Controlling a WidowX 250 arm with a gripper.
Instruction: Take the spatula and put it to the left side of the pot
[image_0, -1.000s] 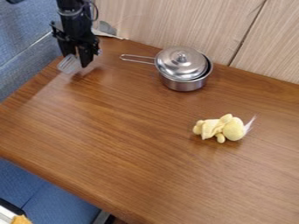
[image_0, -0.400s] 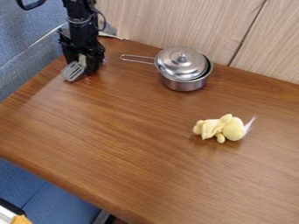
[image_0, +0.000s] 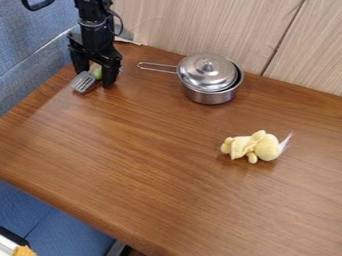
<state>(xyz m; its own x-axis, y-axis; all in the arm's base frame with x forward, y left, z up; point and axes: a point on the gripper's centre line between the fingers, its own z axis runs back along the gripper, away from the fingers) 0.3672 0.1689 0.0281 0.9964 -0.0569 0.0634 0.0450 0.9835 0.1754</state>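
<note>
The gripper hangs low over the table's upper left corner, open, with its two fingers apart. Between and just in front of them lies the spatula, its slotted metal head pointing down-left and a bit of green handle showing between the fingers; the rest of the handle is hidden behind the gripper. To the right stands the metal pot with a lid on it, its wire handle extending left toward the gripper.
A yellow plush toy lies on the wooden table, right of centre. Wood panelling rises behind the pot, and a blue padded surface borders the table's left edge.
The gripper came down slightly to the right, and its fingers have opened wider since the middle frame. The spatula's head turned and settled a little lower; its green handle now shows.
</note>
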